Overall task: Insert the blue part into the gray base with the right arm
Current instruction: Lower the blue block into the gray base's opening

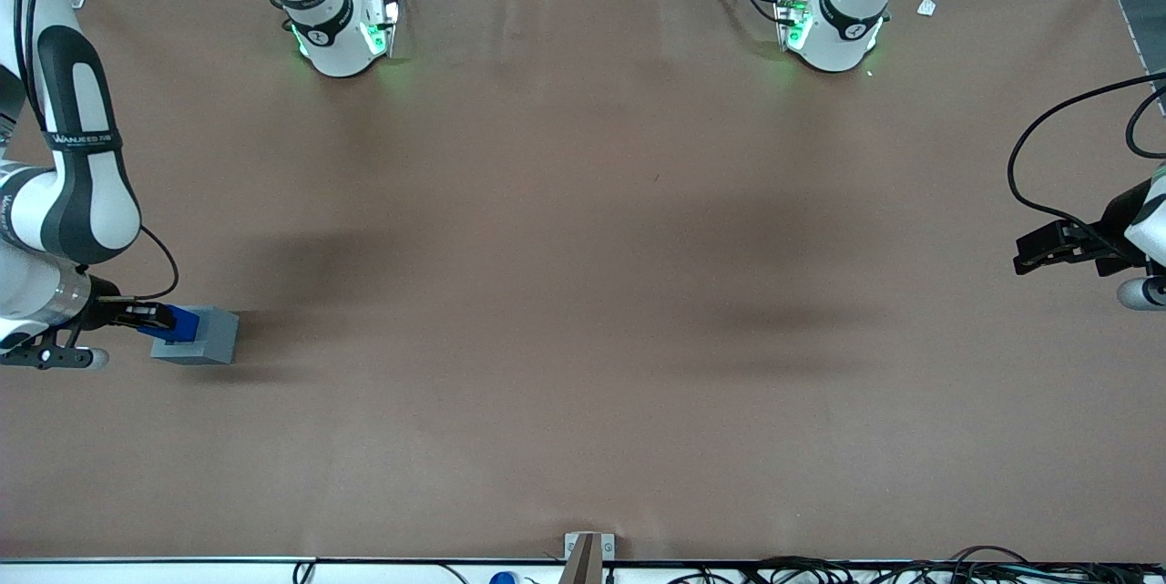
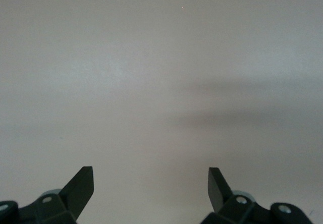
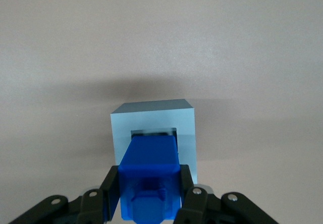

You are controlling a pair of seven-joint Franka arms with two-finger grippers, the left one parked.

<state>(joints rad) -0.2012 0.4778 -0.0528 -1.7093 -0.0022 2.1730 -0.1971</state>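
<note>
A big brown bench (image 1: 583, 292) fills the view. A small white scrap (image 1: 926, 6) lies on it, toward the parked arm's end.

The right arm (image 1: 64, 192) reaches low at its table end, its claw (image 3: 150, 191) apparently clamped on both sides.

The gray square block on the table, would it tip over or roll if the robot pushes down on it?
Probably not. The light-gray square base has flat faces and sits flat on the brown table, so it should not roll. It looks squat and stiff, wider than the small bright-blue plastic part the gripper holds at its recess, though a sideways shove might slide it.
</note>
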